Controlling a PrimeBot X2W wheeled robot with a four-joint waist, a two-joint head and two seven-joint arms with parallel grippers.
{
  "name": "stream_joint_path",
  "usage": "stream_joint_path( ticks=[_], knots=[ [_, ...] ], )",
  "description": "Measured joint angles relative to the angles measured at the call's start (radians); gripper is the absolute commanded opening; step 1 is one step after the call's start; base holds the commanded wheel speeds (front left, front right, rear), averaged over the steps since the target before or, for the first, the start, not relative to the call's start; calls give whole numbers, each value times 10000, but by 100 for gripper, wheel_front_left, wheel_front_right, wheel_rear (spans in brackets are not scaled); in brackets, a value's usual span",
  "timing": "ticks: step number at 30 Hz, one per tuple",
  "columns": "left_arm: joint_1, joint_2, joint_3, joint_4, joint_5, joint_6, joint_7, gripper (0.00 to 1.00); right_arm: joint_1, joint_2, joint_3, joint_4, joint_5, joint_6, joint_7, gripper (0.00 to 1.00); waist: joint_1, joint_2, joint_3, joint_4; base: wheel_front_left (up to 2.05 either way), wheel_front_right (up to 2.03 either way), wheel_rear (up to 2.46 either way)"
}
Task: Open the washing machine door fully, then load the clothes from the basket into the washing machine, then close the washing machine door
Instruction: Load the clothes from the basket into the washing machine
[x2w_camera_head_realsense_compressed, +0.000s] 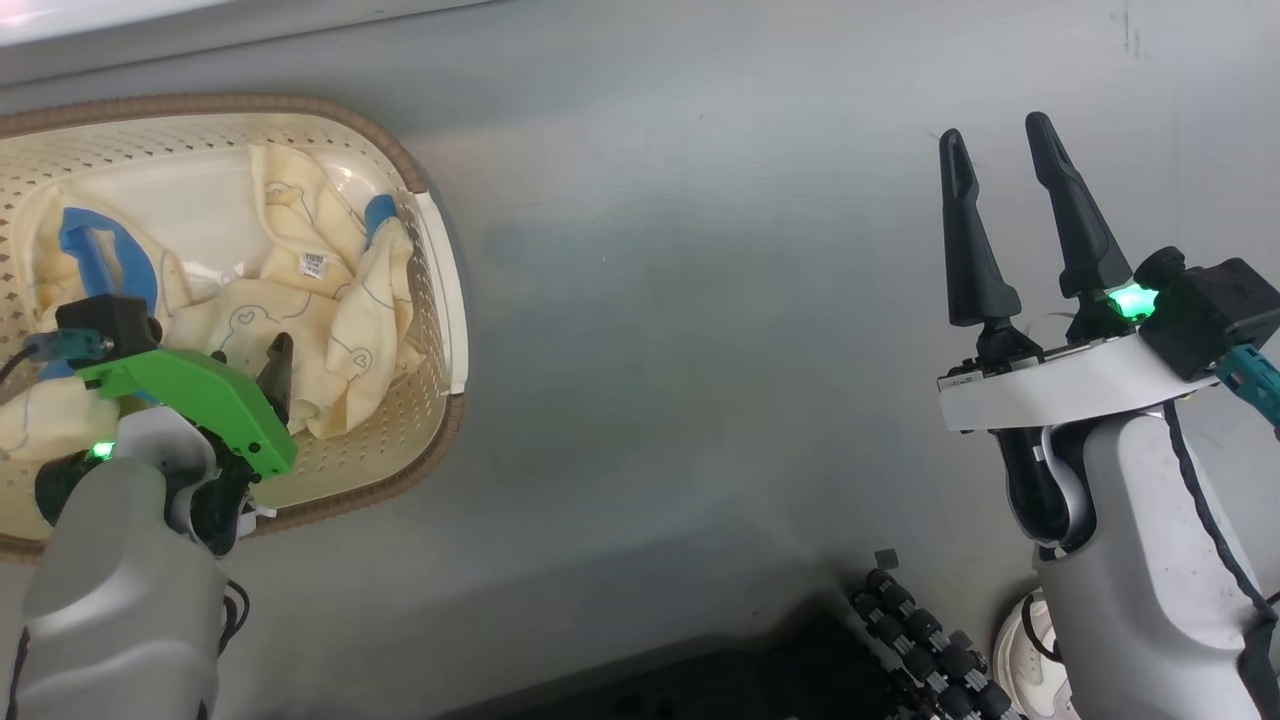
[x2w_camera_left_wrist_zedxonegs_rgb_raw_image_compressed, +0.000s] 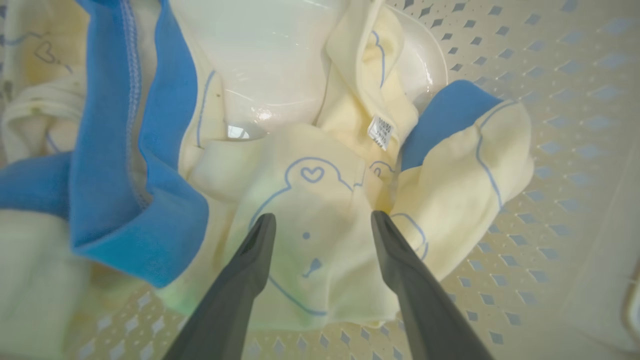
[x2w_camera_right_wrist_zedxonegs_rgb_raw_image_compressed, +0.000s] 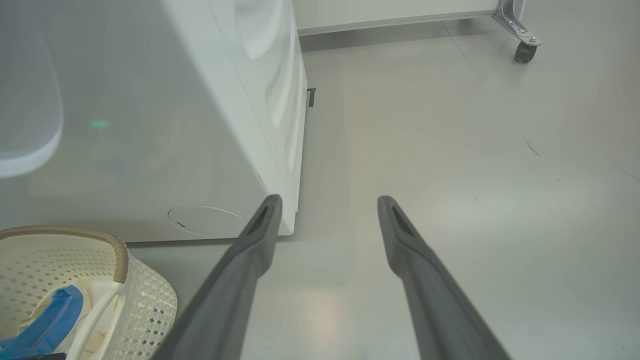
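The basket (x2w_camera_head_realsense_compressed: 455, 300) stands on the floor at the left, with the cream-yellow, blue-trimmed clothes (x2w_camera_head_realsense_compressed: 340, 320) crumpled inside. My left gripper (x2w_camera_left_wrist_zedxonegs_rgb_raw_image_compressed: 322, 216) reaches down into it, open, its fingers (x2w_camera_left_wrist_zedxonegs_rgb_raw_image_compressed: 240, 280) straddling a bear-print fold of the clothes (x2w_camera_left_wrist_zedxonegs_rgb_raw_image_compressed: 320, 200) without closing on it. My right gripper (x2w_camera_head_realsense_compressed: 995, 128) hangs open and empty over bare floor at the right. In the right wrist view that gripper (x2w_camera_right_wrist_zedxonegs_rgb_raw_image_compressed: 329, 198) points past the lower front corner of the washing machine (x2w_camera_right_wrist_zedxonegs_rgb_raw_image_compressed: 150, 125), with the basket (x2w_camera_right_wrist_zedxonegs_rgb_raw_image_compressed: 145, 300) at the lower left. The washing machine door is out of view.
Grey floor (x2w_camera_head_realsense_compressed: 700, 300) spreads between the basket and my right arm. A white shoe (x2w_camera_head_realsense_compressed: 1030, 640) and a black ribbed cable (x2w_camera_head_realsense_compressed: 920, 640) lie at the lower right. A caster wheel (x2w_camera_right_wrist_zedxonegs_rgb_raw_image_compressed: 522, 50) of a white frame stands beyond the washer.
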Motion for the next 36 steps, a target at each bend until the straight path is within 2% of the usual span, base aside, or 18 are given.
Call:
stream_joint_path(
  ticks=[20,21,22,23,24,25,26,36],
  knots=[
    [-842,36,-111,633,-113,-65,-692,100,-163,2,-65,-136,-58,0,0,100,-1,0,1005,-94,0,0,0],
    [-869,36,-130,662,-115,-65,-752,96,-164,2,-84,-136,-59,0,0,100,-1,0,1036,-100,0,0,0],
    [-887,38,-148,677,-113,-65,-865,81,-167,2,-98,-138,-69,0,0,100,-1,0,1062,-105,0,0,0],
    [-905,40,-155,698,-102,-65,-1005,55,-168,2,-107,-138,-71,0,0,100,-1,0,1077,-111,0,0,0],
    [-924,44,-163,734,-94,-65,-1093,55,-171,4,-113,-138,-73,0,0,100,-1,0,1083,-116,0,0,0],
    [-932,50,-184,757,-65,-65,-1179,35,-172,4,-130,-140,-77,0,0,100,-1,0,1088,-118,0,0,0],
    [-938,56,-192,782,2,-65,-1319,0,-174,4,-153,-140,-102,0,0,100,-1,0,1093,-119,0,0,0],
    [-1004,35,-274,1300,163,-65,-2297,0,-278,8,-314,-73,-169,0,0,100,-1,0,781,-49,0,0,0]
  ],
)
